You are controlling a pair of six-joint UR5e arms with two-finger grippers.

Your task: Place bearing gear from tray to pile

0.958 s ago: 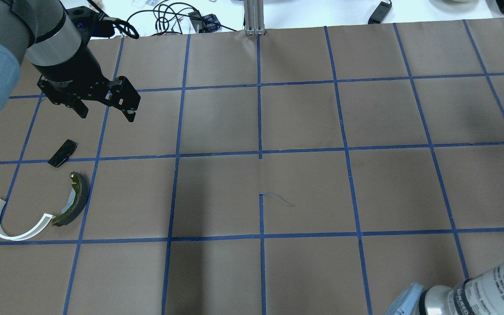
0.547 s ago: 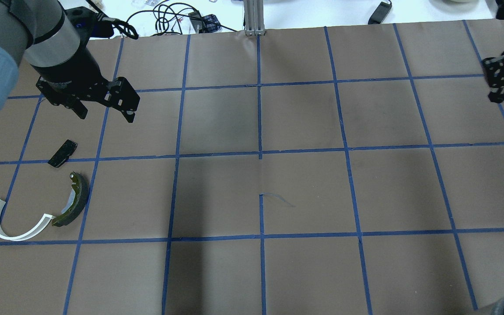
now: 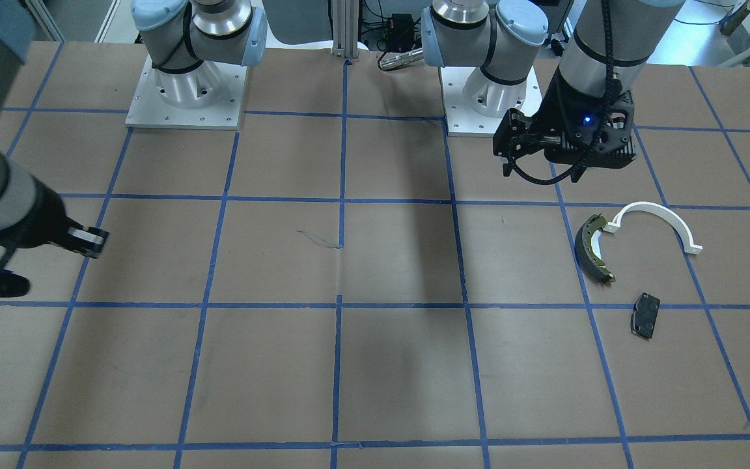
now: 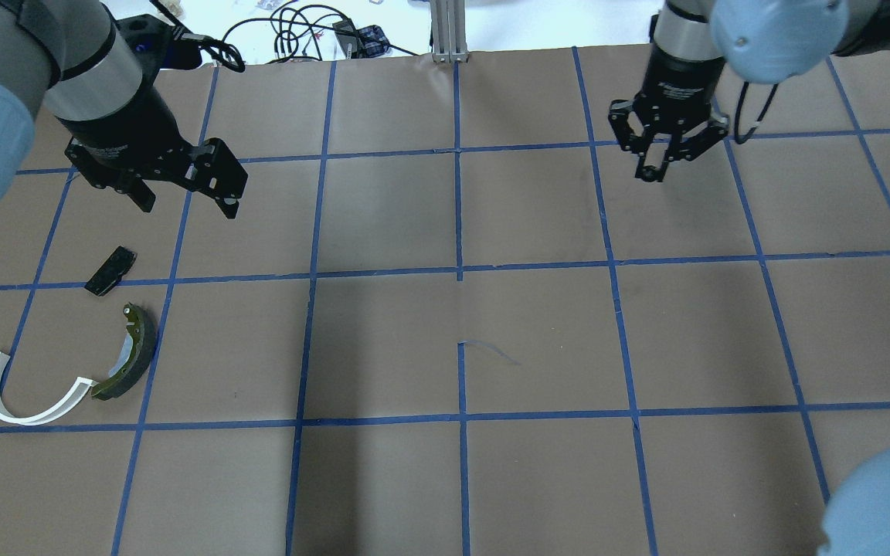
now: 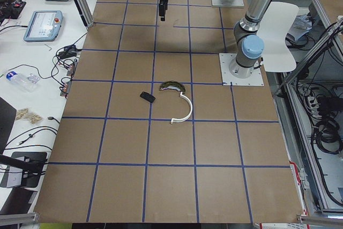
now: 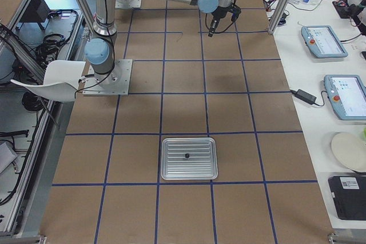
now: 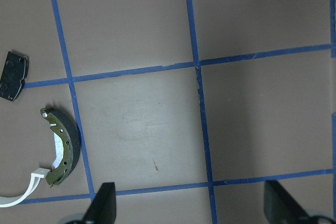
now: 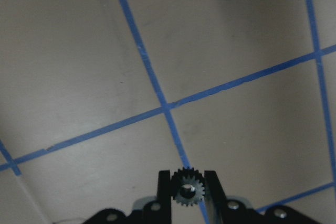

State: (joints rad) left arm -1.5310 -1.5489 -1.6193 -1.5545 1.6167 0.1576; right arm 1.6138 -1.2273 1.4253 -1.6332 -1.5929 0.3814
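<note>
Overhead: the right gripper point(image 4: 651, 171) hangs far and right of centre, well apart from the pile point(image 4: 136, 347) at near left; earlier it sat at the right edge. The left gripper point(image 4: 186, 202) gapes empty beyond the black pad point(image 4: 110, 270). Right wrist: its fingers point(image 8: 165, 187) pinch the bearing gear point(image 8: 188, 191). Only the right-side view shows the tray point(image 6: 189, 179).

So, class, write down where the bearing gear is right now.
The bearing gear is clamped in the right gripper, above the table in the overhead view's upper right, far across from the pile at the left.
</note>
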